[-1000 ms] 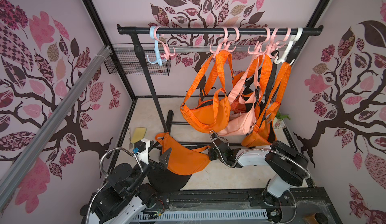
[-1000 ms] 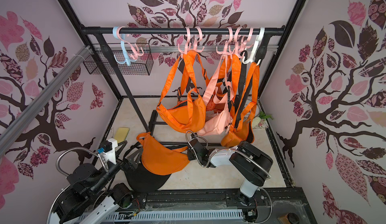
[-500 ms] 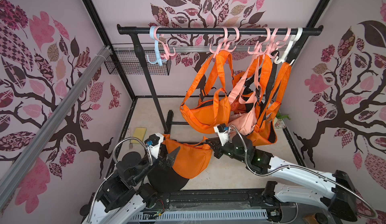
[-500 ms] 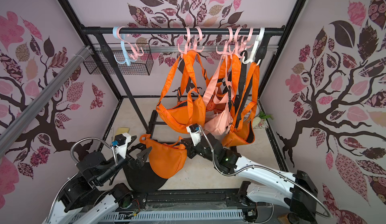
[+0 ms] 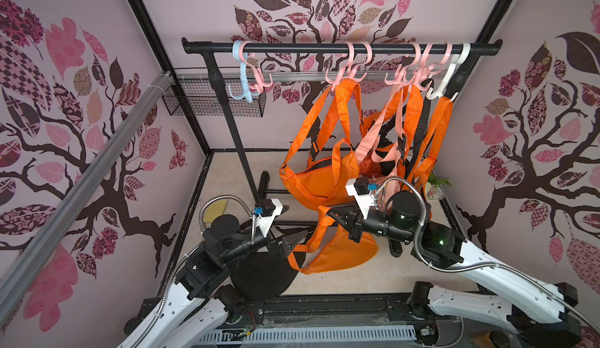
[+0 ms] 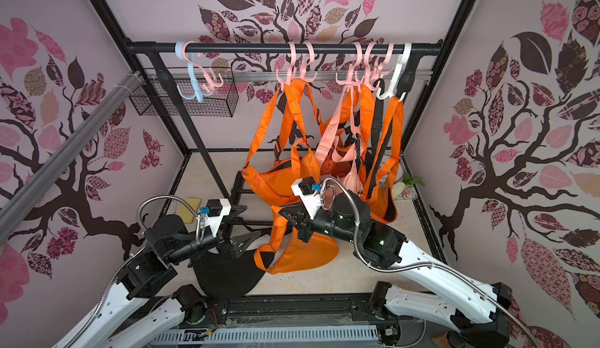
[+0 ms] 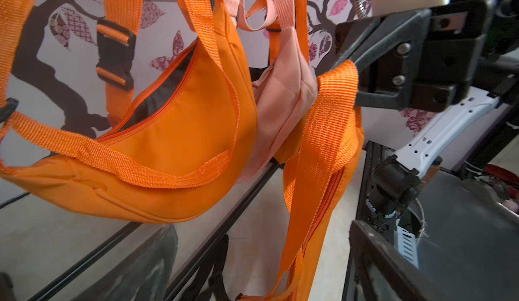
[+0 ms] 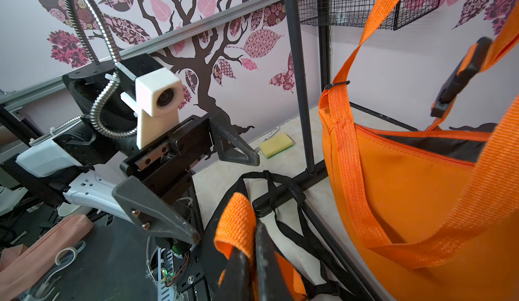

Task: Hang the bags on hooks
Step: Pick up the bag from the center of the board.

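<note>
Right gripper (image 5: 332,215) is clamped tight on the strap (image 5: 319,229) of the orange bag (image 5: 341,252). The bag dangles below it, low over the floor, in front of the rail (image 5: 292,48) and on no hook. Left gripper (image 5: 293,223) is spread wide just beside the bag, gripping nothing. The blue hook (image 5: 242,83) hangs by the wire basket (image 5: 214,99), whose contents I can't make out. The hanging orange bag (image 5: 318,181) gapes unzipped, dark lining showing.

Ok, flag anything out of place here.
A black bag lies on the floor, not hung. A yellow sponge sits by the rack. Hung bags crowd one end of the rail.
</note>
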`<action>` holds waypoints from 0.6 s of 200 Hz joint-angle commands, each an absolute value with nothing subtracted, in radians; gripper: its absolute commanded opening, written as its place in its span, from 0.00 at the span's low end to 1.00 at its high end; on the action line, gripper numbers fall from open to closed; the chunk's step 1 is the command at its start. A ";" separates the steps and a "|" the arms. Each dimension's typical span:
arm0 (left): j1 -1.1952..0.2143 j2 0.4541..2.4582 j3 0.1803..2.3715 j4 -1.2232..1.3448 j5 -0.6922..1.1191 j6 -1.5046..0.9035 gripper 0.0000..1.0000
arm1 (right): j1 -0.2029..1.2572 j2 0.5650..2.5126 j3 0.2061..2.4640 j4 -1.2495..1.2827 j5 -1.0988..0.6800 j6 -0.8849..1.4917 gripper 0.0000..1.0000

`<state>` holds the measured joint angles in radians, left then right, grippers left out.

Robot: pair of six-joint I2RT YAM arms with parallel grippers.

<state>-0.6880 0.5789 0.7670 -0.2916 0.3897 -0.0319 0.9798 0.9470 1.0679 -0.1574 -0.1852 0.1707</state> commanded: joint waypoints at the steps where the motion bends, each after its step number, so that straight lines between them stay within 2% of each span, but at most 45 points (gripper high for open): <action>1: -0.689 0.574 0.724 -0.210 0.490 -0.081 0.98 | 0.981 0.925 1.123 -0.211 -0.213 0.148 0.00; 23: -0.707 0.605 0.720 -0.201 0.525 -0.118 0.98 | 0.981 0.914 1.137 -0.217 -0.215 0.155 0.00; 39: -0.770 0.615 0.719 -0.198 0.515 -0.134 0.98 | 0.981 0.919 1.157 -0.229 -0.217 0.153 0.00; 62: -0.883 0.630 0.737 -0.275 0.395 -0.096 0.98 | 0.980 0.918 1.186 -0.237 -0.235 0.156 0.00; 87: -0.899 0.634 0.711 -0.269 0.340 -0.117 0.97 | 0.980 0.912 1.216 -0.242 -0.259 0.167 0.00; 120: -0.900 0.676 0.734 -0.309 0.243 -0.089 0.86 | 0.982 0.902 1.234 -0.236 -0.322 0.188 0.00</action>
<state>-0.8959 0.6510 0.7383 -0.2836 0.3401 -0.1070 0.9798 0.9264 1.1835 -0.2520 -0.2546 0.1761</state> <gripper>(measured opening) 0.903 0.071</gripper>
